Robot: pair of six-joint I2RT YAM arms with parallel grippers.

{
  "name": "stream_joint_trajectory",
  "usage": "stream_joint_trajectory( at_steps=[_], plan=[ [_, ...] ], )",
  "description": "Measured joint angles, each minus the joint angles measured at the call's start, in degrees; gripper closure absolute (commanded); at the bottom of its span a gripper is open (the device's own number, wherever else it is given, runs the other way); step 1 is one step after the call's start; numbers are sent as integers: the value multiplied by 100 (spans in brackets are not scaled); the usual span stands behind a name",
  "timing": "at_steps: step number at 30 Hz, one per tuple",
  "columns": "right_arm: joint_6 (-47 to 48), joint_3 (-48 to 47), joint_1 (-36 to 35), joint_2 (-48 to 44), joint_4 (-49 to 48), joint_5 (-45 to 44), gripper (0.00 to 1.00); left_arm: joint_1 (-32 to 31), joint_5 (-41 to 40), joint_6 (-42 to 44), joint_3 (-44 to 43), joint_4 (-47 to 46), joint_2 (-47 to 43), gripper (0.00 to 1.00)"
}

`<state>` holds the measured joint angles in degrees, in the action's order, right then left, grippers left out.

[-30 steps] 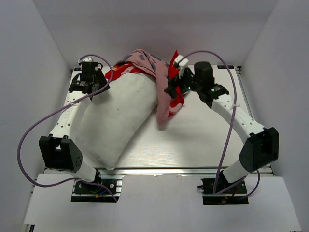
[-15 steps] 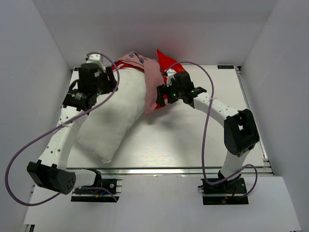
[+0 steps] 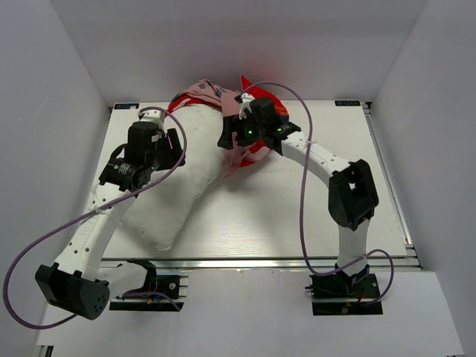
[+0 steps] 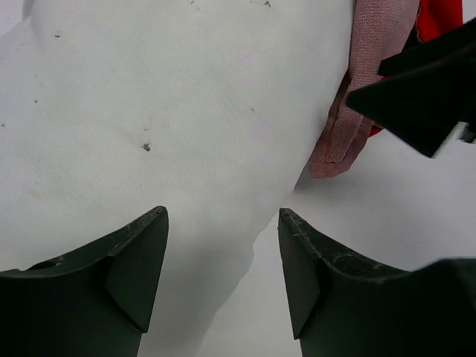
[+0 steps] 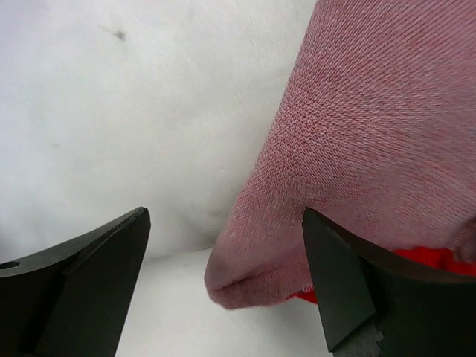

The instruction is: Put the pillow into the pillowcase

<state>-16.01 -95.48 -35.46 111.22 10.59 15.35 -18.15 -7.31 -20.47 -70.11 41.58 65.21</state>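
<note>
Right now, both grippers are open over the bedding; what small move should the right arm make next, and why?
Probably close the right gripper on the pillowcase edge. Its jaws stand open with the pink fold hanging between them, and most of the pillow lies uncovered, so the opening needs holding first.

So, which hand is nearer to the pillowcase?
Right. The right hand is open just at the hanging pink flap of the pillowcase. The left hand is open over the pillow, with the pillowcase farther off to one side.
</note>
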Motion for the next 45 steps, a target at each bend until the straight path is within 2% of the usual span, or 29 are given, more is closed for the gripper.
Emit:
stream_joint_trajectory(
  at_steps=[6, 9, 10, 11, 12, 13, 17, 20, 23, 26, 27, 28, 29, 30, 31, 32, 34, 37, 40, 43, 45],
  plan=[
    [13, -90, -153, 680, 212, -651, 25, -197, 24, 2, 0, -9, 114, 30],
    [85, -90, -122, 772, 326, -841, 51, -424, 0, 48, 2, -33, 249, 30],
    [120, -103, -98, 776, 334, -866, 74, -520, -31, 70, 2, -48, 302, 30],
    [175, -125, -72, 778, 339, -879, 86, -616, -85, 96, 2, -72, 367, 30],
    [216, -149, -44, 776, 341, -872, 96, -726, -133, 127, 11, -98, 444, 30],
    [234, -175, -11, 772, 337, -857, 100, -828, -195, 162, 15, -118, 520, 30],
    [479, -188, 157, 564, 400, -748, 100, -1078, -387, 306, 146, -216, 763, 30],
    [946, -133, 295, 61, 411, -802, 100, -1091, -479, 378, 369, -376, 863, 29],
    [1506, -146, 455, -481, 50, -1276, 100, -1084, -538, 424, 546, -555, 984, 29],
    [2065, -846, 756, -352, -284, -2031, 99, -1084, -546, 455, 636, -734, 1137, 29],
    [2271, -1292, 898, -107, -409, -2308, 67, -1084, -546, 459, 667, -787, 1172, 29],
    [2479, -1775, 1049, 208, -507, -2583, 50, -1086, -546, 461, 688, -824, 1191, 29],
    [2741, -2251, 1174, 564, -579, -2870, 39, -1091, -546, 466, 699, -846, 1200, 29],
    [3001, -2699, 1292, 935, -741, -3167, 21, -1091, -551, 474, 702, -868, 1204, 29],
    [3274, -2962, 1399, 1235, -883, -3445, 13, -1091, -560, 483, 702, -894, 1204, 29],
    [3528, -3029, 1493, 1421, -981, -3663, 11, -1088, -575, 498, 702, -911, 1200, 29],
    [4061, -2813, 1648, 1615, -1084, -3908, 11, -1088, -595, 518, 702, -920, 1193, 29],
    [4470, -1582, 1720, 1270, -1213, -3493, 11, -1088, -625, 544, 706, -922, 1169, 29],
    [4730, -332, 1655, 501, -881, -2122, 13, -1091, -651, 562, 772, -942, 1099, 29],
    [4750, -133, 1502, -94, -601, -686, 17, -1091, -684, 566, 828, -962, 1062, 29],
    [4706, -149, 1351, -402, -621, -37, 17, -1091, -693, 566, 876, -988, 1049, 29]
  ],
)
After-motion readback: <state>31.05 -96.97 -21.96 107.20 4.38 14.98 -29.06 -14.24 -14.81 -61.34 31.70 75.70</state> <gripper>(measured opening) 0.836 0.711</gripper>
